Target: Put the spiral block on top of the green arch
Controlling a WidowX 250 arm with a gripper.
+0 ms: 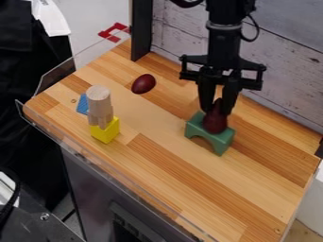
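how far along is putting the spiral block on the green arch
It looks nearly done: the dark red block appears seated on the green arch. Its narrow top is between the fingers, apparently gripped. Likely left: release it and lift clear.

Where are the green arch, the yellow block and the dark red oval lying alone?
Green arch (207, 134): camera view, front above the opening.
Yellow block (105, 132): camera view, front side.
Dark red oval (144, 84): camera view, middle.

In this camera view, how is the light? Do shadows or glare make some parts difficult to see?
Camera view: soft, fairly even light over the wooden tabletop, no hard shadows; the opening under the green arch is darker; the black end effector and black cloth show little detail; the clear side panel has only faint, pale reflections.
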